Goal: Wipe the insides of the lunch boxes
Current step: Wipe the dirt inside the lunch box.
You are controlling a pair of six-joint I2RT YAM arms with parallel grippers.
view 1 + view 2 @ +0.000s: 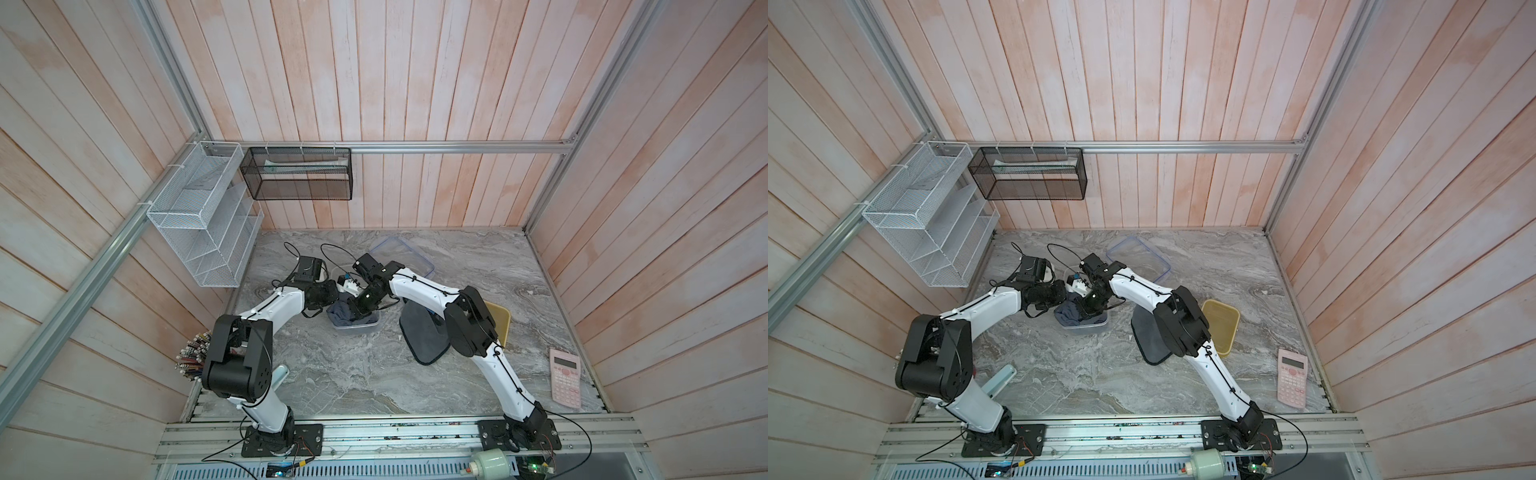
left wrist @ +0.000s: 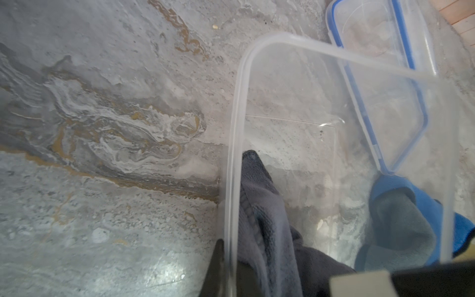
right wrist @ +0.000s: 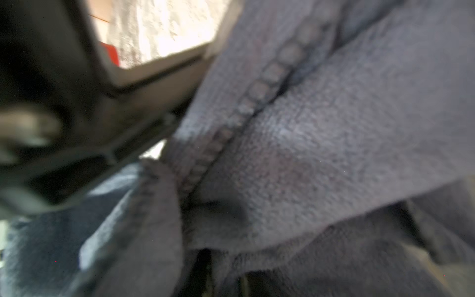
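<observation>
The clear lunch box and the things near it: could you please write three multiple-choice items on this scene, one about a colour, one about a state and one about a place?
1. What colour is the rim of the flat clear lid?
A. red
B. green
C. blue

2. How does the amber lunch box stand?
A. upside down
B. upright, with its opening upward
C. on its side

3. Where is the grey cloth?
A. on the flat clear lid
B. in the amber lunch box
C. in the clear lunch box

Key:
1 C: the left wrist view shows a blue band all along the lid's edge.
2 B: a top view looks straight down into its open inside.
3 C: in both top views the cloth lies bunched within the clear walls.
</observation>
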